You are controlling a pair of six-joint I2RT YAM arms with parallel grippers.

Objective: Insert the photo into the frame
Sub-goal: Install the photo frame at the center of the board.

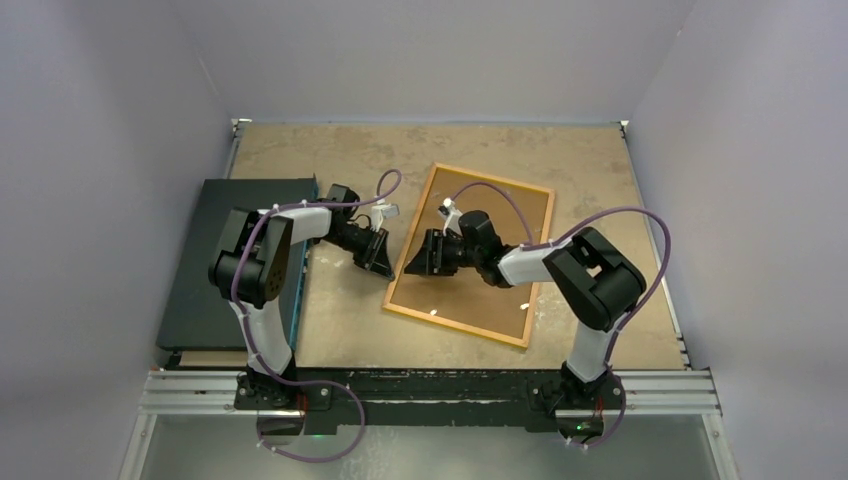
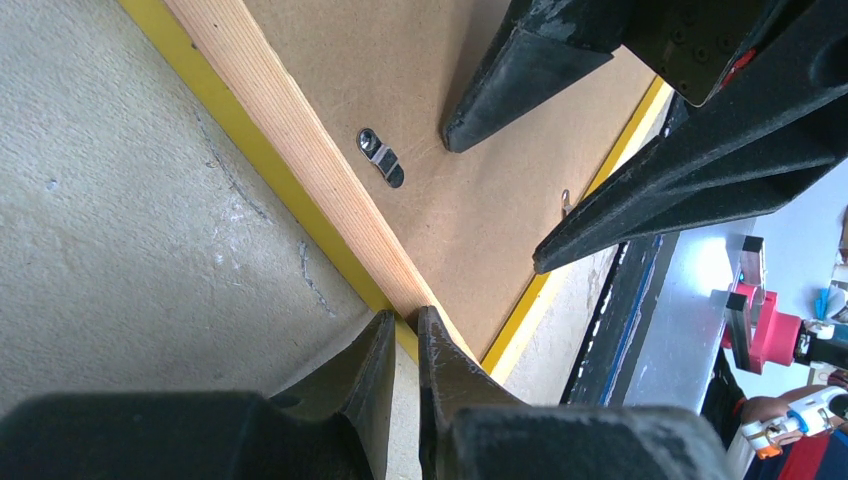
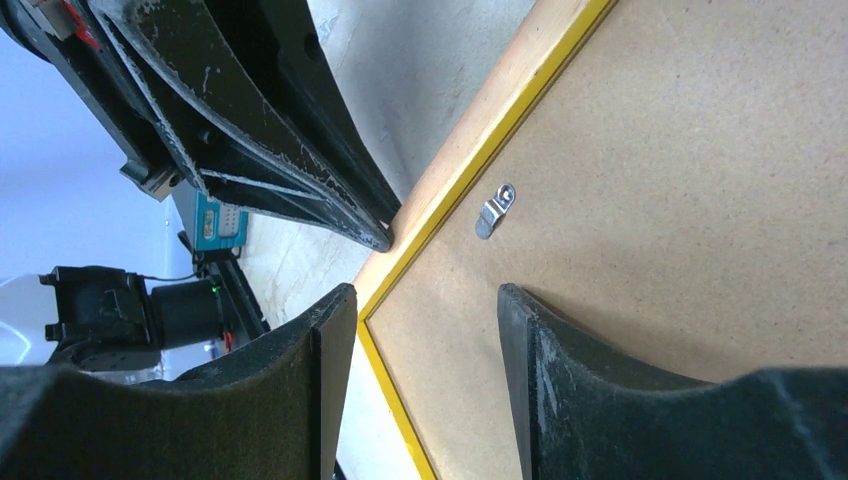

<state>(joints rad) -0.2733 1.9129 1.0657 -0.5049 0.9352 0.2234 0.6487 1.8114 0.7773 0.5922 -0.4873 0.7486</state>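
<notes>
The frame (image 1: 455, 327) lies face down on the table, a yellow-edged wooden rail (image 2: 300, 130) around a brown backing board (image 1: 470, 300). The photo is hidden. My left gripper (image 1: 383, 268) sits at the frame's left rail, near the front corner. Its fingers (image 2: 405, 320) are nearly together and pinch the rail's yellow outer edge. My right gripper (image 1: 410, 265) hovers low over the same side from the right. It stands open (image 3: 425, 295) with nothing between the fingers, one finger over the backing board (image 3: 650, 150) and the other outside the yellow edge (image 3: 480, 160).
A flat black panel (image 1: 235, 260) lies at the table's left, under my left arm. Small metal turn clips (image 2: 382, 160) (image 3: 497, 210) sit on the board near the rail. My right fingers (image 2: 680, 190) hang close beside the left gripper. Walls enclose the table on three sides.
</notes>
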